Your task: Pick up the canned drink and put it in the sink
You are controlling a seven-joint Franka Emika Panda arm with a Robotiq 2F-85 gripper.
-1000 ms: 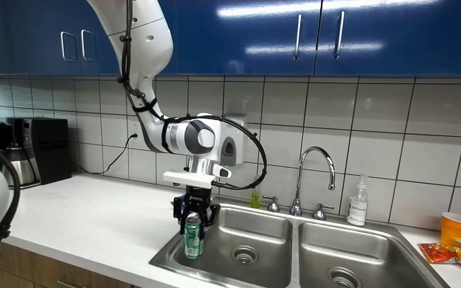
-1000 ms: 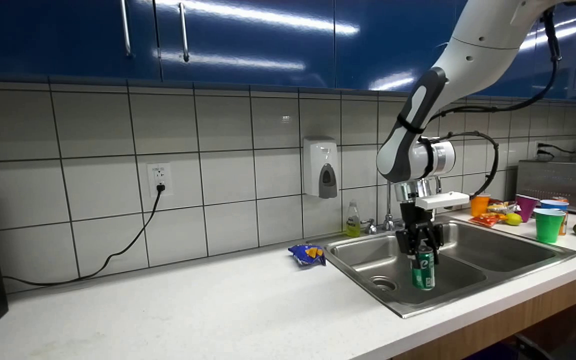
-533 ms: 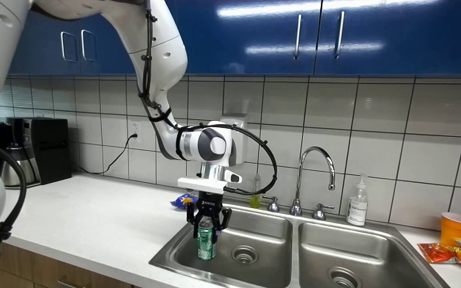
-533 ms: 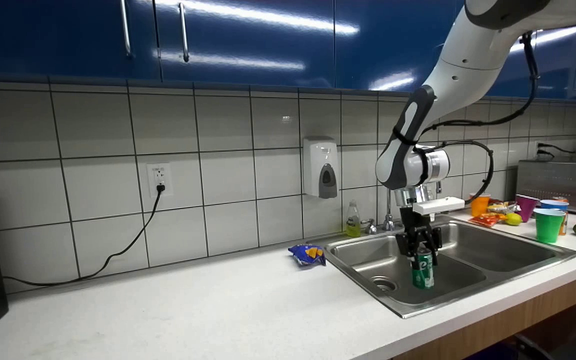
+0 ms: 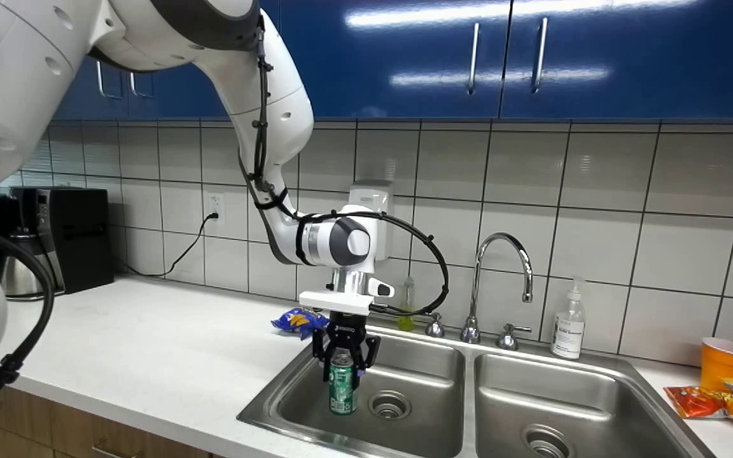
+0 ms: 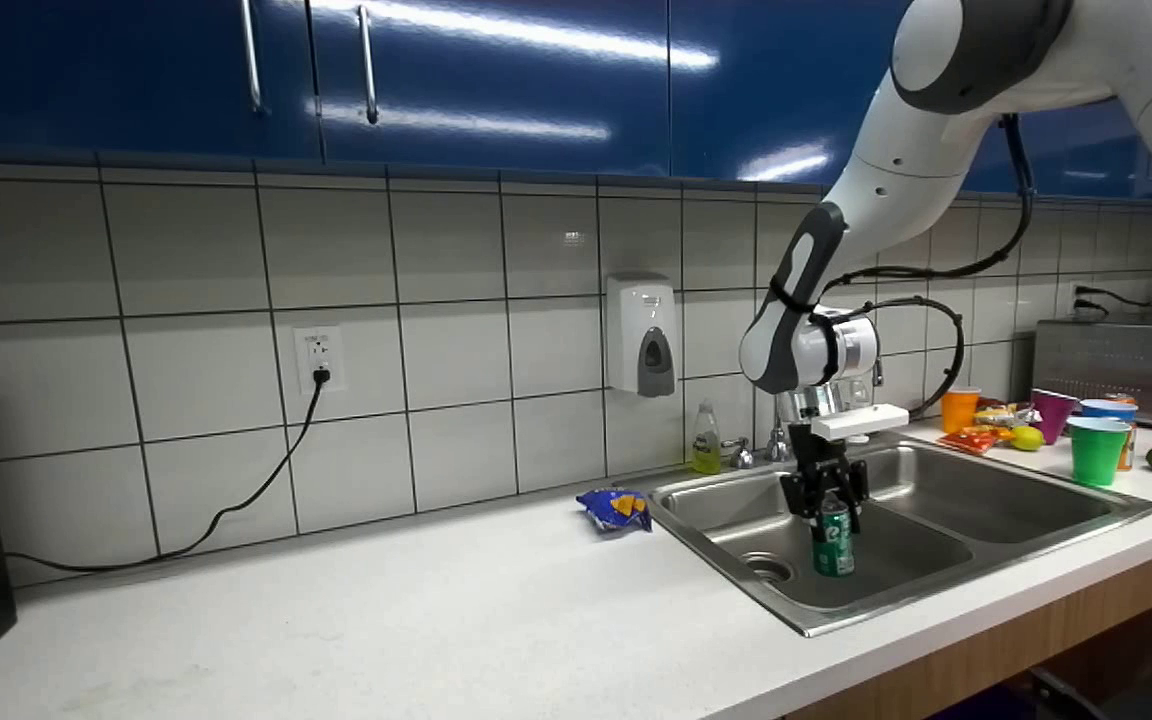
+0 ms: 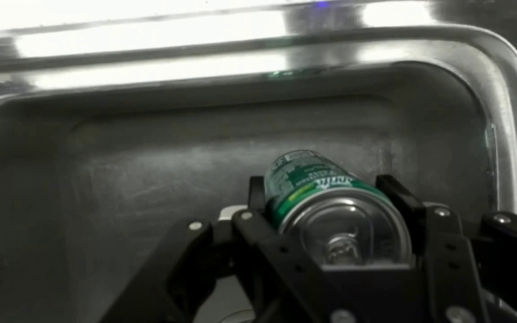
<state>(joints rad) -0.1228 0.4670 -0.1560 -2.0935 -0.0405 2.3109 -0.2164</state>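
The can stood or hung nearly upright in the sink, near the drain, pinched on both sides by the gripper; whether its base touched down could not be told. The placing step looked to be in hand, and the next move called for settling the base flat, then letting go.

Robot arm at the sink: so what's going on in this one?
A robot arm is holding a green drink can roughly upright, its claw closed on the can's sides. The can is over the sink basin nearer the blue packet; how far its base is from the bottom, I can't tell. The claw has not yet let go, so the placing is unfinished.
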